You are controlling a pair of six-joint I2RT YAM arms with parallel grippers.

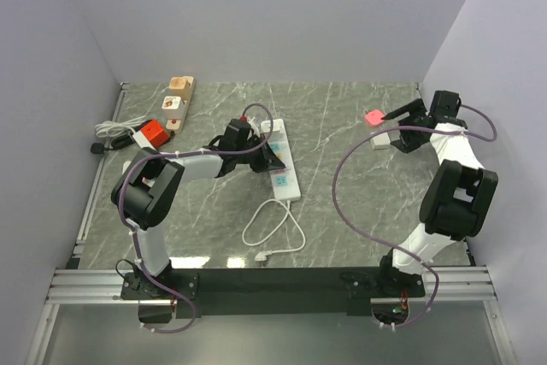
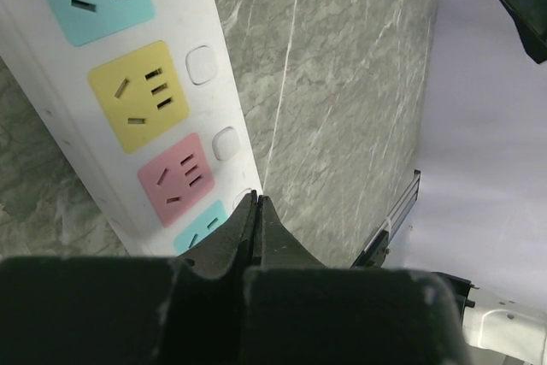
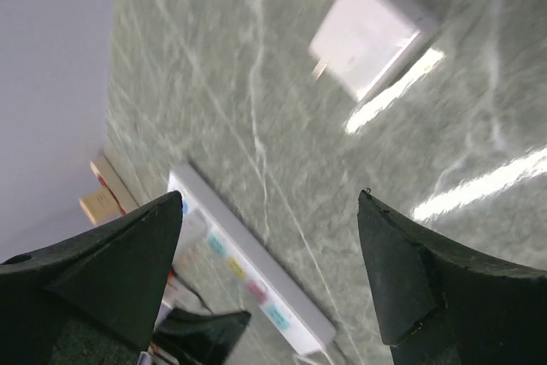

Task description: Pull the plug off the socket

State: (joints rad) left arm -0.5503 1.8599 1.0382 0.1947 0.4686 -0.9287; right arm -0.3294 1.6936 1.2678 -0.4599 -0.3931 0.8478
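A small black plug on a thin black cord lies at the far left by the wall, next to an orange block. It is too small to tell what it is seated in. The white power strip lies mid-table. Its coloured sockets show empty in the left wrist view. My left gripper is shut and empty, its tips just over the strip's edge. My right gripper is open and empty at the far right, well above the table.
A wooden power strip and a coiled white cable sit at the back left. The white strip's cord loops toward the front. A pink object and a white adapter lie by the right gripper, and both show in the right wrist view.
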